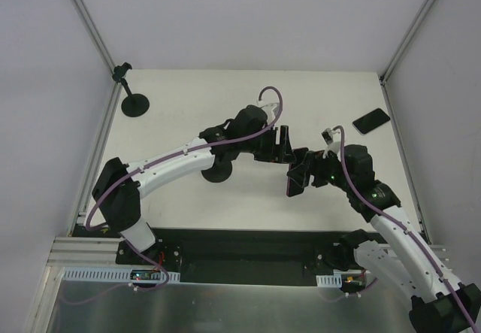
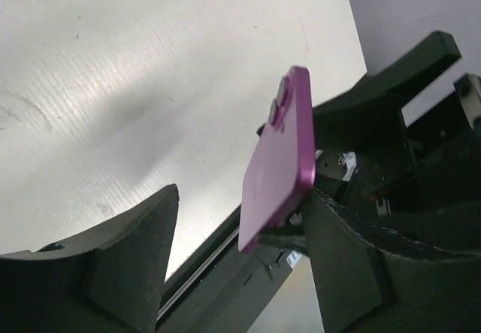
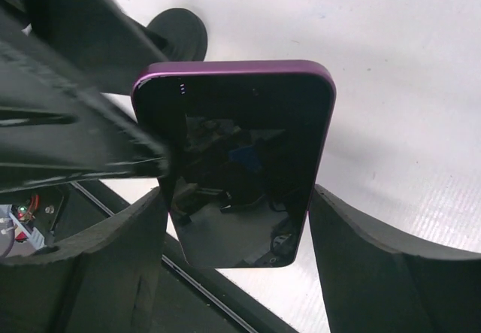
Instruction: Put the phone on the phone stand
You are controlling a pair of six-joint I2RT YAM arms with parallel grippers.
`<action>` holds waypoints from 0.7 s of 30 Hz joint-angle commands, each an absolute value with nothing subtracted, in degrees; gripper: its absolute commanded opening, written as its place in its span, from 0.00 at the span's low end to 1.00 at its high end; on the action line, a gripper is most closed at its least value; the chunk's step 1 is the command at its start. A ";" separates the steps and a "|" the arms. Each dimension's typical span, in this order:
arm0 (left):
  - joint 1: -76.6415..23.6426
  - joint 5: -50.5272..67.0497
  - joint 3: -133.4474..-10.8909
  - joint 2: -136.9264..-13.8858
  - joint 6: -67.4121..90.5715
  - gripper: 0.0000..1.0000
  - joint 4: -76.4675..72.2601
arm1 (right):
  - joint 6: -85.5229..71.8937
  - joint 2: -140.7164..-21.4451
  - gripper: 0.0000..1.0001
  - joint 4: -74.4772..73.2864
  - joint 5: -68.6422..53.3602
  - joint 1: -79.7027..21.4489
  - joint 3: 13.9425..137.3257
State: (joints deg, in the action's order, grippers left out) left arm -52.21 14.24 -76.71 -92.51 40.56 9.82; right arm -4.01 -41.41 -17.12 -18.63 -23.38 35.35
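Table (image 1: pixel 225 100): white, faintly ribbed sheet, boxed in by pale walls (image 1: pixel 45 85) on the far, left and right sides.
- Only a strip along the far edge is bare between the far-left corner and the right edge. The near-middle is crowded by both arms.

Phone (image 3: pixel 240 175): thin slab with rounded corners, glossy black screen and matte pinkish-purple back and rim.
- It is held off the table over the near-middle, tilted.

Right gripper (image 3: pixel 237 220): clamped on the phone.
- Its matte black fingers (image 3: pixel 361 265) press the two long edges at the lower end.

Left gripper (image 1: pixel 289 152): jaws spread and not gripping.
- It straddles the phone's upper part.
- One finger (image 2: pixel 353 265) lies at the screen side. The other (image 2: pixel 135 258) stands well off the purple back.

Phone stand (image 1: pixel 219 175): flat black round base, left of the phone.
- It is partly under the left forearm, and the stem is hidden.

Corner stand (image 1: pixel 134 101): same disc, thin stem and small clip, at the far-left corner beside the wall.

Second phone (image 1: pixel 371 120): dark, lying flat and askew near the far-right edge, well apart from both grippers.
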 commanded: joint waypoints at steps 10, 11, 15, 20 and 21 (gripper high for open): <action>-54.67 15.03 -82.35 -98.35 39.55 0.36 11.07 | -5.19 -43.50 0.01 -16.70 -10.55 -31.29 41.83; -54.67 15.46 -82.27 -98.44 39.64 0.31 11.25 | -5.19 -43.68 0.01 -16.87 -9.94 -32.07 41.92; -54.67 16.61 -81.83 -97.39 39.55 0.00 11.86 | -5.10 -44.03 0.01 -16.87 -8.18 -33.75 42.01; -54.58 15.04 -79.72 -91.59 35.96 0.00 13.62 | -5.19 -46.75 0.39 -23.19 -8.86 -34.10 45.08; -54.58 13.12 -79.63 -88.54 35.08 0.00 15.62 | -4.92 -47.37 0.49 -24.33 -10.01 -34.19 45.70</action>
